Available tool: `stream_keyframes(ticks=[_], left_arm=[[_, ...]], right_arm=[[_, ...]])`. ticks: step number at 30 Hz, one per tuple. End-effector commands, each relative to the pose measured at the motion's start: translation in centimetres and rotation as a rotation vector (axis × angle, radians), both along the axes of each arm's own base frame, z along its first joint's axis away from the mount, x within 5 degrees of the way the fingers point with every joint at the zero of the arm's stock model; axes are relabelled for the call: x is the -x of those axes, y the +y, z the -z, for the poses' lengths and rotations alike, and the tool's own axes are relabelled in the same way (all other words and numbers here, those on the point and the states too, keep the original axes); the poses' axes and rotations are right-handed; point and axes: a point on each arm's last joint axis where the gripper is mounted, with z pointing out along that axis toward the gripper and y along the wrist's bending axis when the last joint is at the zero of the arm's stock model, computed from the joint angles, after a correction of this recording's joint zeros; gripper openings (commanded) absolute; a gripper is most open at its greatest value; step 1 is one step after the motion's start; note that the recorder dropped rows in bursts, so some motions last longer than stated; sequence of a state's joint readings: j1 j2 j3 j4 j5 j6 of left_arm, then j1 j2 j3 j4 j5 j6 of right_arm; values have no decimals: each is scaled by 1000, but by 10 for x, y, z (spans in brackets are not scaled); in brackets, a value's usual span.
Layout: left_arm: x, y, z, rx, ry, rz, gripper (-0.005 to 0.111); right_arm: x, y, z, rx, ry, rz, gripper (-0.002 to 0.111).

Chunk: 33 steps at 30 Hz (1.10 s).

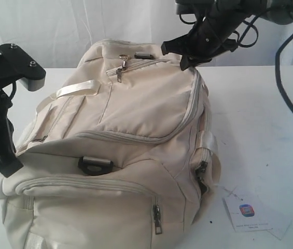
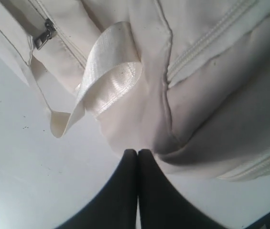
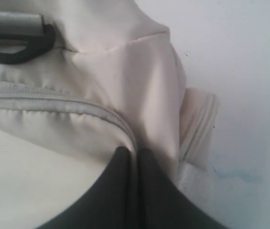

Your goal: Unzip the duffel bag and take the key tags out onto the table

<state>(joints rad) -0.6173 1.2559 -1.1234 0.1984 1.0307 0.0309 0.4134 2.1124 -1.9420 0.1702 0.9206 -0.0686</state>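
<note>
Zip step: right gripper [image 3: 132, 150] jaws closed on far-right zip track [image 3: 53, 102] of duffel bag [image 1: 136, 104], pull possibly pinched; left gripper [image 2: 137, 151], clamped tight on left-end fabric, should anchor against the drag.

This is looking like a robotics lab: a white curtain [image 1: 58, 26] is hanging behind the white counter [image 1: 260, 119], cables [image 1: 278, 67] trailing at two o'clock.

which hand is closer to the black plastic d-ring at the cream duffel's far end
Right. The right hand is on the cream fabric duffel bag beside the black plastic D-ring; the left hand is at its opposite end.
</note>
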Motion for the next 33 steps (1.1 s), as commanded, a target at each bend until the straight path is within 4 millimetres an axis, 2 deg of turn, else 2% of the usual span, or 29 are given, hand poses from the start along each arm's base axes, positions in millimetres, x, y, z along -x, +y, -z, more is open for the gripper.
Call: stream_keyframes(ticks=[1,6,12,21,28,33], left_arm=[[4,1,-1,13,9,-1,0],[4,1,-1,13,9,-1,0],[4,1,-1,12,11,-1,0],[5,0,-1,16,19,-2,0],[6,-1,-1,34,37,-4,0],[7,-1,0,29,42,-5,0]], right_arm=[[7,-22,-14,82,36,-12,0],[16,-29,-28,102,50,-20,0],[28,-34,-30,169,143,-67,0],[36,-40,-44,190,105,-80,0],[51,-56,-26,258,176,-99,0],[69,-63,-38,266,161,-113,0]])
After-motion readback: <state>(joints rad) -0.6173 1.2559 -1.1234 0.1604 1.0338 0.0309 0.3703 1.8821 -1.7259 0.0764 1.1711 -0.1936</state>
